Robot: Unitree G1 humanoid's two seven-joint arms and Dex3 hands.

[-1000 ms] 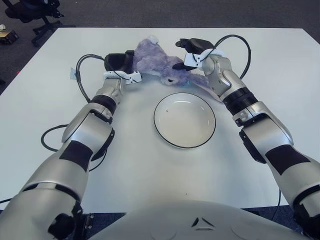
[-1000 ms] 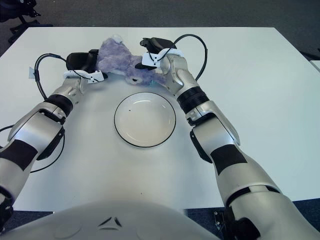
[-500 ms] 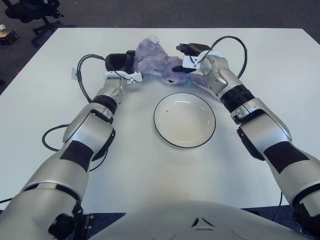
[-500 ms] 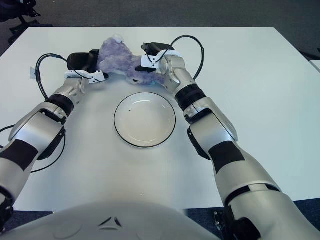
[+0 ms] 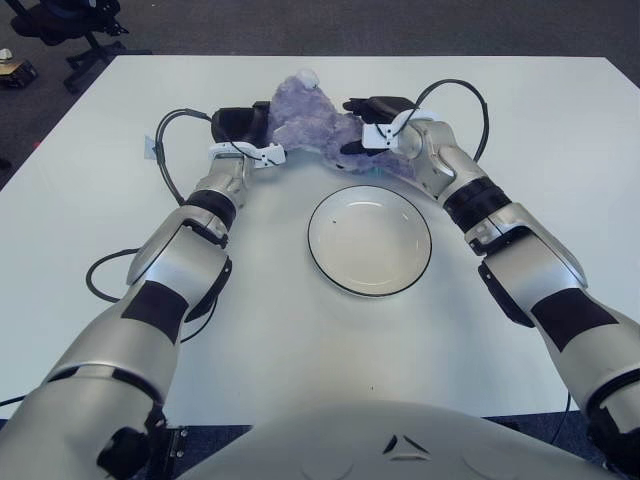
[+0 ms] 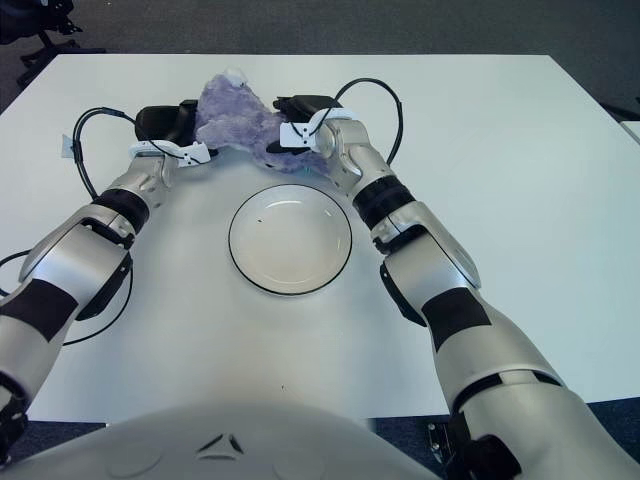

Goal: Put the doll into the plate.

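A purple plush doll [image 5: 308,118] lies bunched up on the far side of the white table, beyond the plate. The white plate [image 5: 370,245] with its dark rim sits at the table's middle and holds nothing. My left hand [image 5: 243,125] is pressed against the doll's left side, its dark fingers curled on the plush. My right hand [image 5: 366,122] is open at the doll's right side, with fingers over the top and the thumb [image 5: 352,148] underneath. Part of the doll is hidden behind both hands.
Black cables loop from both wrists, one beside my left forearm [image 5: 165,150] and one over my right wrist [image 5: 470,95]. Another cable [image 5: 95,275] lies on the table at left. An office chair [image 5: 70,25] stands on the floor beyond the far left corner.
My right hand has moved left and come down onto the doll, while the plush has stayed almost where it was. The left hand has held still.
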